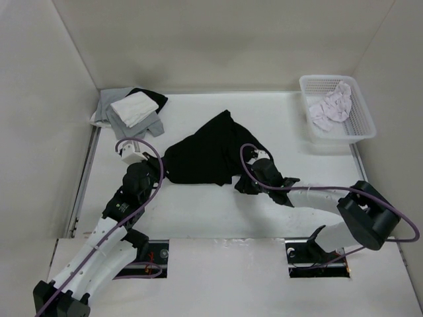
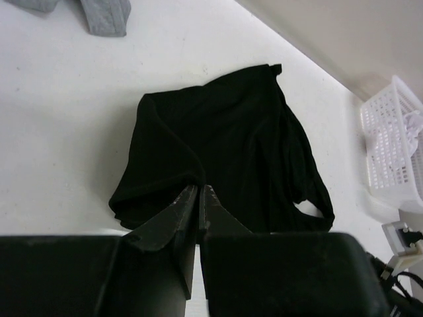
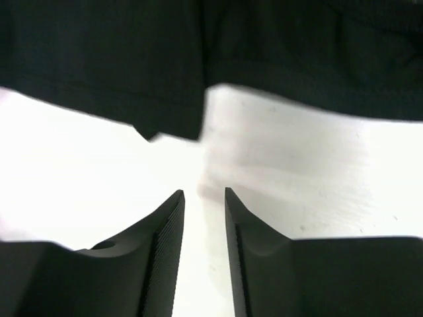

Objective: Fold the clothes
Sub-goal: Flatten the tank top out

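The clothes, a plain black T-shirt [image 1: 208, 155], lie crumpled in the middle of the white table. My left gripper [image 1: 163, 170] is at the shirt's left edge. In the left wrist view its jaws [image 2: 199, 189] are shut on a pinch of the black fabric [image 2: 225, 132], whose folds gather toward the tips. My right gripper [image 1: 242, 186] is at the shirt's near right edge. In the right wrist view it [image 3: 203, 193] stands open over bare table with nothing between its fingers, and the shirt's hem [image 3: 99, 59] lies just ahead of it.
A pile of grey, white and black garments [image 1: 132, 109] lies in the back left corner. A white basket [image 1: 362, 132] at the back right holds a white-pinkish garment [image 1: 332, 109]. White walls close in the table at the back and sides.
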Motion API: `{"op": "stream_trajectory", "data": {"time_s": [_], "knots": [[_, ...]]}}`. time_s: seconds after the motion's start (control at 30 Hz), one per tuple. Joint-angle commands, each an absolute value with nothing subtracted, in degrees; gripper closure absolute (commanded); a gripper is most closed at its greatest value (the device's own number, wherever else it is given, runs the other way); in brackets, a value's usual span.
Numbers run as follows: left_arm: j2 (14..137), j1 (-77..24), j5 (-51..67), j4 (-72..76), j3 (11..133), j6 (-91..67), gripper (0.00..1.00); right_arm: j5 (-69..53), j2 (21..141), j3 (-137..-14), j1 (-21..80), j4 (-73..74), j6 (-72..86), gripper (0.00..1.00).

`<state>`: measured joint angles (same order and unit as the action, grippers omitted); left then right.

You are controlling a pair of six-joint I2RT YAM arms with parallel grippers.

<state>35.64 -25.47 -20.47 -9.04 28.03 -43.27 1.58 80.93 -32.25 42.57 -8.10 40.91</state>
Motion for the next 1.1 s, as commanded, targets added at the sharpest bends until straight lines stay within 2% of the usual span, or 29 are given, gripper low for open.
{"op": "stream_trajectory", "data": {"time_s": [0.0,0.23,0.8,0.9,1.07], "knots": [[35.25,-24.92,-17.76,-5.80,27.25,-44.21,0.97,2.47,83.05,-32.61,43.02,-16.34,45.35,0.64],[35.16,-24.83,-17.05,-5.36,26.81,-44.21,0.97,0.62,88.85,-32.34,41.97,-22.14,47.99,0.63],[35.33,-24.74,-16.79,-4.48,27.33,-43.86,0.97,-0.44,93.69,-34.89,39.77,-22.85,52.21,0.75],[35.42,-24.74,-16.79,-4.31,27.33,-43.86,0.97,-0.88,94.30,-35.42,39.77,-22.68,52.12,0.79],[35.33,-24.56,-16.61,-4.04,27.33,-43.95,0.97,-0.97,94.66,-35.68,39.59,-23.55,52.29,0.92]]}}
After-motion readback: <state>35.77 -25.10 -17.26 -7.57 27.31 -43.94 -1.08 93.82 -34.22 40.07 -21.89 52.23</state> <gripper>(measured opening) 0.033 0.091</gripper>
